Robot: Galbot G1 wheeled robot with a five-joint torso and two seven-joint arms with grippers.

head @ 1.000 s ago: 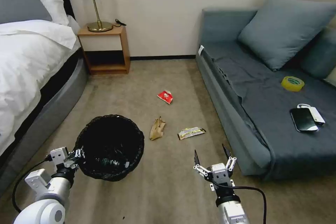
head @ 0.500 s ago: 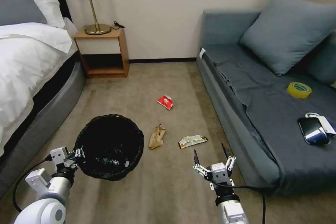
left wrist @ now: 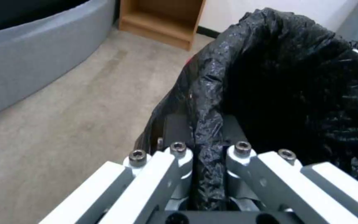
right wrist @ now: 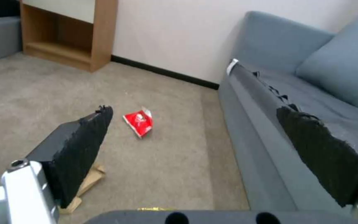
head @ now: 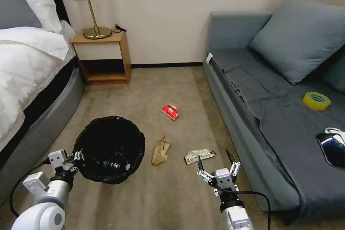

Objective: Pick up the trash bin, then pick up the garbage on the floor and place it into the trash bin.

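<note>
The trash bin (head: pixel 109 149), lined with a crinkled black bag, hangs at my lower left above the carpet. My left gripper (head: pixel 77 157) is shut on its folded rim (left wrist: pixel 206 124). Something green-labelled lies faintly at the bin's bottom (head: pixel 107 165). Three pieces of garbage lie on the carpet: a red-and-white packet (head: pixel 169 111) (right wrist: pixel 139 122), a crumpled brown paper bag (head: pixel 160 150) (right wrist: pixel 85 183) and a flat gold wrapper (head: pixel 199 156). My right gripper (head: pixel 214 160) (right wrist: pixel 195 115) is open and empty, just short of the gold wrapper.
A bed (head: pixel 32 79) runs along the left, with a wooden nightstand (head: pixel 102 57) and lamp at the back wall. A grey sofa (head: pixel 280 115) borders the right, bearing a yellow tape roll (head: pixel 316 101) and a black phone (head: pixel 332 147). Open carpet lies between them.
The whole head picture has shifted, so the camera has moved; the litter now lies nearer my grippers. Both grippers keep their state, the left still holding the bin.
</note>
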